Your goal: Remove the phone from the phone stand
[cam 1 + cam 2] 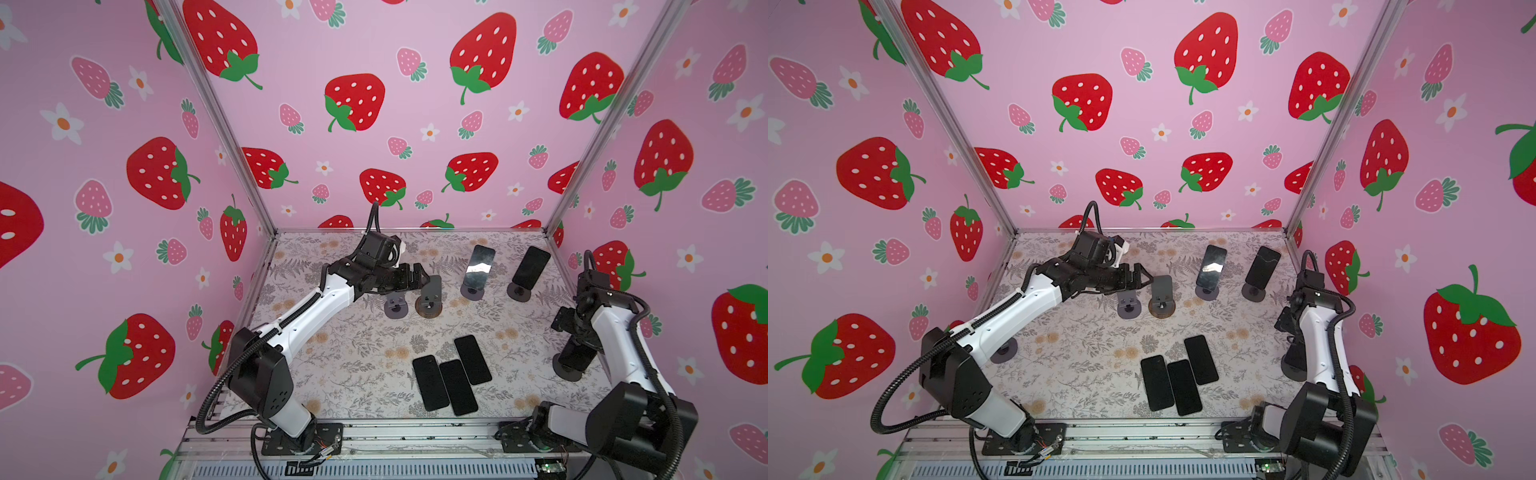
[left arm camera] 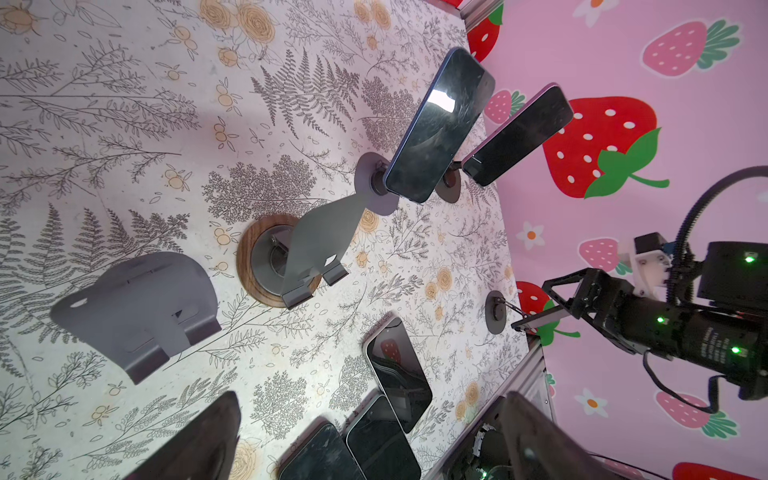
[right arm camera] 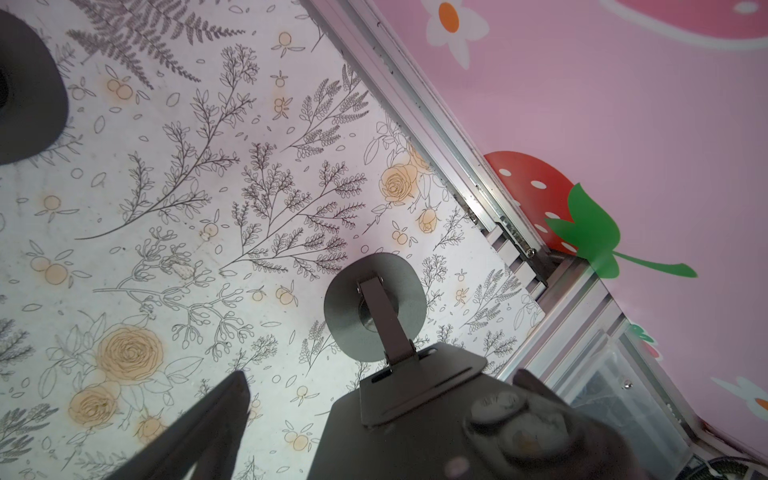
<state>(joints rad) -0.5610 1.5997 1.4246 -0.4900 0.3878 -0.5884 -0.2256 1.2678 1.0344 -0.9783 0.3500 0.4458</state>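
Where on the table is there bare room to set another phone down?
Barest: the strip between the empty stands and the three flat phones, and the front left between those phones and the left arm. Also a gap between the phones and the stand under the right arm. Crowded: the back row, with two loaded stands.

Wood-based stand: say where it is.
In both top views the wood-based stand sits mid-table, right of the small grey stand, by the left gripper.

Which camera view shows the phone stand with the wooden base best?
The left wrist view: the stand is close, whole, with its wooden base ring clear. In both top views the stand is small and far. The right wrist view does not show it.
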